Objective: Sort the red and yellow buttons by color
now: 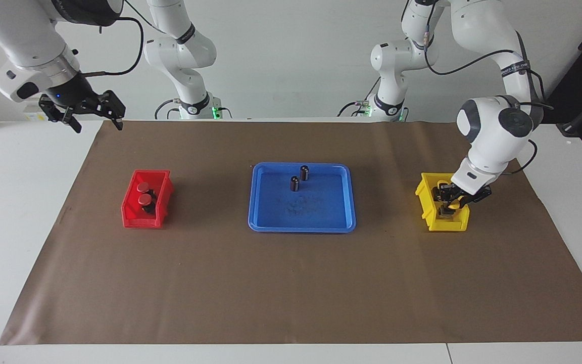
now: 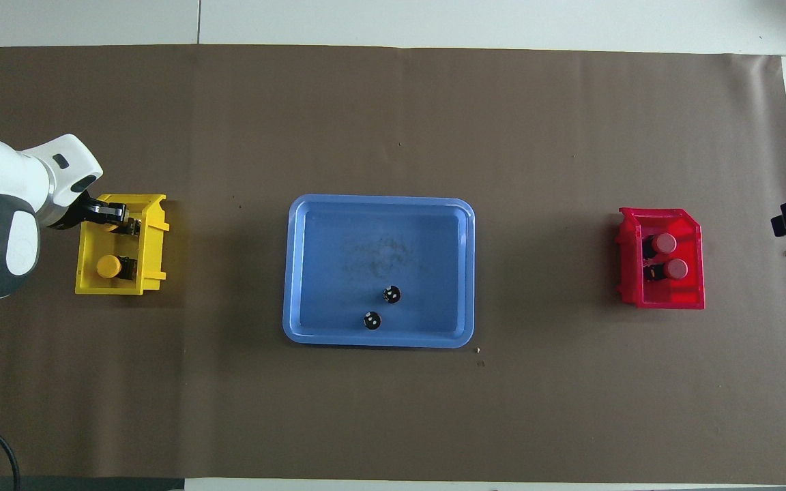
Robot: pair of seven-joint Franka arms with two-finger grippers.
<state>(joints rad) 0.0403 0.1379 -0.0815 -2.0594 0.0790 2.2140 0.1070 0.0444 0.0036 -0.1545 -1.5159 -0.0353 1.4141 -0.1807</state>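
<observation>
My left pincer (image 1: pixel 453 200), over a yellow domed push-button (image 1: pixel 454 205), its grip unclear, is down in the yellow plastic bin (image 2: pixel 154 235) beside its twin (image 2: pixel 108 266). If it's gripping, best to release low, lift straight. Right pincer (image 1: pixel 91 114) waits, spread empty. Both red-capped buttons (image 2: pixel 664 256) binned.

No text, label or number can be read anywhere

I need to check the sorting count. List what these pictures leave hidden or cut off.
- Second yellow button: in the yellow bin, partly covered by the left gripper in the facing view; its grip is unclear.
- Right gripper: the overhead view's edge cuts it off.
- Red buttons: the red bin walls hide their bases in the facing view.
</observation>
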